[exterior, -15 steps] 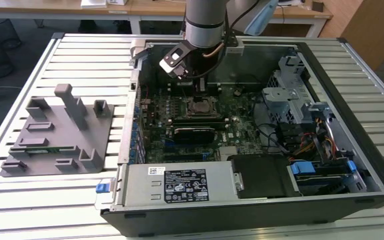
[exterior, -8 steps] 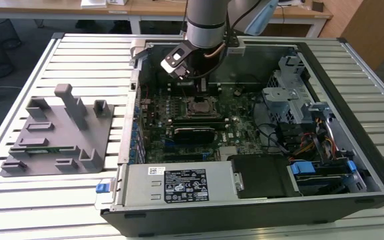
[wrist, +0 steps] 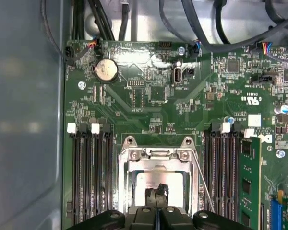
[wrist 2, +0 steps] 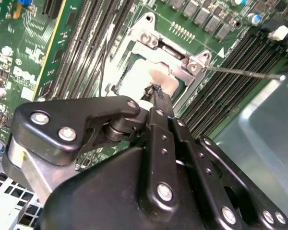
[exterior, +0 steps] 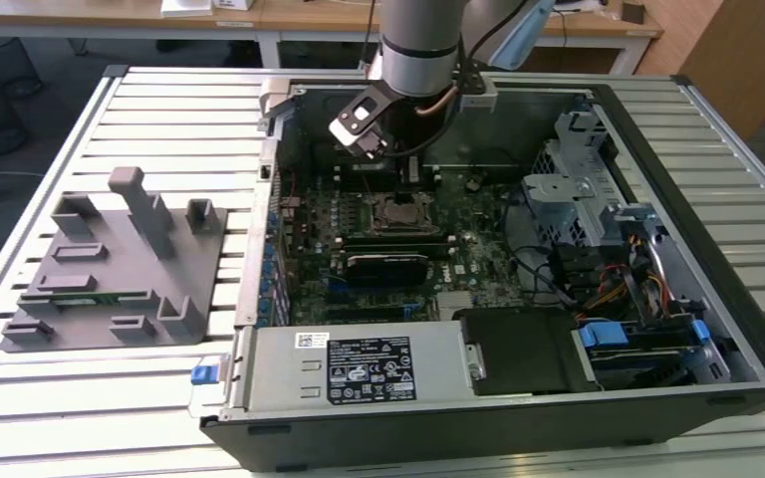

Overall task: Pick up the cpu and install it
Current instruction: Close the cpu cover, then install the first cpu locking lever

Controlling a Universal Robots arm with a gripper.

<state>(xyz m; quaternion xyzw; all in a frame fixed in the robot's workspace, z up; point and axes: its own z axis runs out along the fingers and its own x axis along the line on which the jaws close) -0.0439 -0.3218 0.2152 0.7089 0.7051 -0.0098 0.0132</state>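
The cpu [wrist: 175, 181] is a dull silver square lying inside the metal-framed socket [wrist: 129, 165] on the green motherboard [wrist: 149, 103]. In the second wrist view, the cpu [wrist 2: 134, 76] shows pale under the same frame. My gripper [wrist: 156, 191] hangs just above the cpu's middle with its black fingers pressed together and nothing visible between them. In the exterior view my gripper [exterior: 406, 169] is inside the open computer case, a little behind the socket [exterior: 396, 211].
A thin metal lever [wrist: 201, 179] runs beside the socket. Memory slots [wrist: 89, 177] flank it on both sides. The case wall [wrist: 24, 120] stands close by. A grey plastic tray [exterior: 111, 269] holding a green memory stick [exterior: 84, 297] sits on the slatted table at the exterior view's left.
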